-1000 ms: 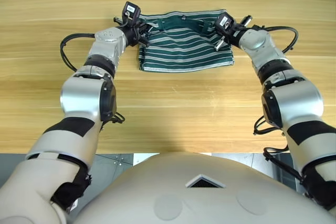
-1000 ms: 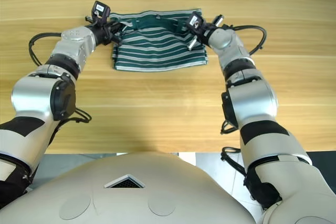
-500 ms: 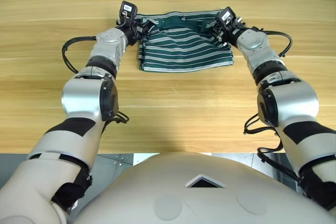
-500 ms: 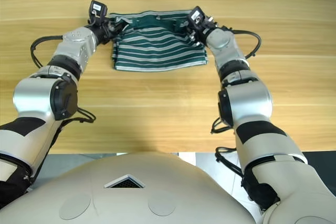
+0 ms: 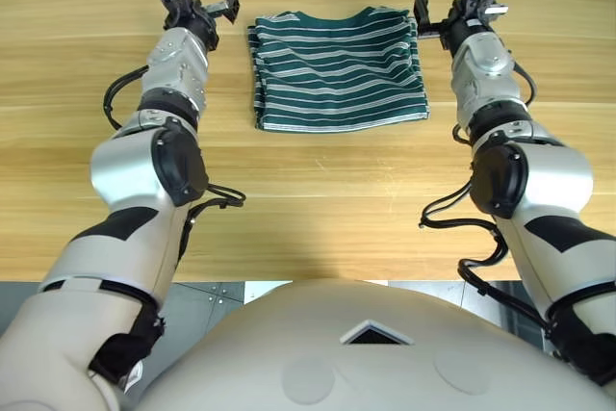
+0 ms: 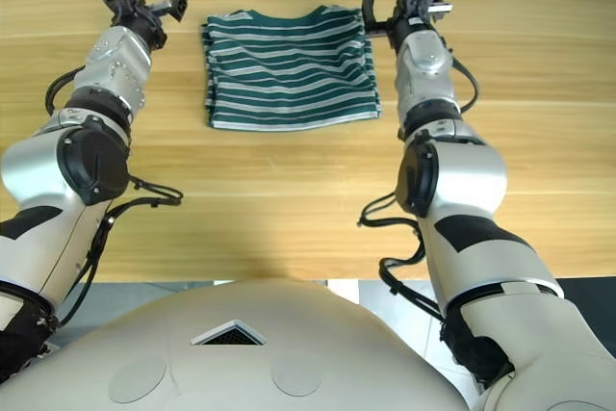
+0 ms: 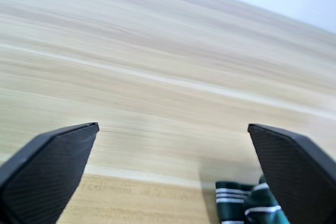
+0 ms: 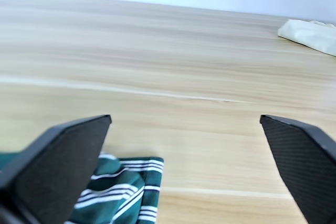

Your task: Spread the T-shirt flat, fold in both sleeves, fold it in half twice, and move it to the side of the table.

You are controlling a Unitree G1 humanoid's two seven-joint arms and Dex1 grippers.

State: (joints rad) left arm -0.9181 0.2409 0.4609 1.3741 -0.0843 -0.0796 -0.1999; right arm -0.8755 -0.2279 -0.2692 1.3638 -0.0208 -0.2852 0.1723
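One T-shirt (image 5: 337,69), dark green with pale stripes, was found folded into a compact rectangular stack on the wooden table (image 5: 308,199). A bare strip of table was seen on the near side of the T-shirt. The near hem was observed to lie straight. Stacked layer edges were visible along the T-shirt's left side, and the neckline was located at its far edge.

The left gripper (image 7: 173,129) was positioned just beside the T-shirt's far left corner, apart from the fabric. Its fingers (image 7: 52,156) were spread wide, and nothing was held between them. The right gripper (image 8: 186,119) was positioned just beside the T-shirt's far right corner. Its fingers (image 8: 58,150) were likewise spread wide and nothing was gripped. Contact with the fabric could not be confirmed there.

A pale crumpled item (image 8: 310,29) was noted on the table well beyond the T-shirt.
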